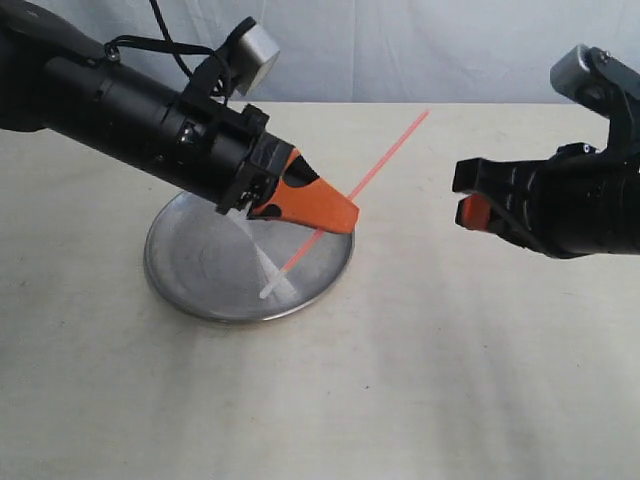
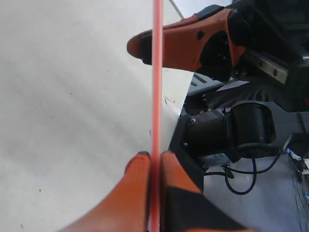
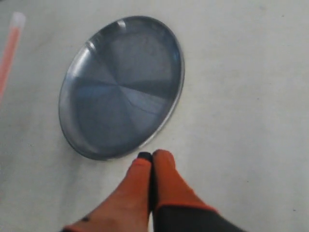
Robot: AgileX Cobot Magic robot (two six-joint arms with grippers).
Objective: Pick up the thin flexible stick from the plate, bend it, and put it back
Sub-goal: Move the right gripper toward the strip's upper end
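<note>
The stick [image 1: 390,150] is a thin pink-orange strand slanting up to the back right, with its whitish end low over the plate [image 1: 190,250]. My left gripper [image 1: 345,215] is shut on the stick near its middle, above the plate's right side. The left wrist view shows the stick [image 2: 156,72] pinched between the orange fingers of the left gripper [image 2: 150,157]. My right gripper [image 1: 465,195] hovers to the right of the stick, apart from it. In the right wrist view the right gripper [image 3: 151,155] is shut and empty, near the rim of the bare plate [image 3: 120,87], and the stick's end [image 3: 12,38] shows at the edge.
The round silvery plate rests on a pale tabletop [image 1: 420,380] with a light backdrop behind. The right arm's orange finger [image 2: 183,43] and black body show beyond the stick in the left wrist view.
</note>
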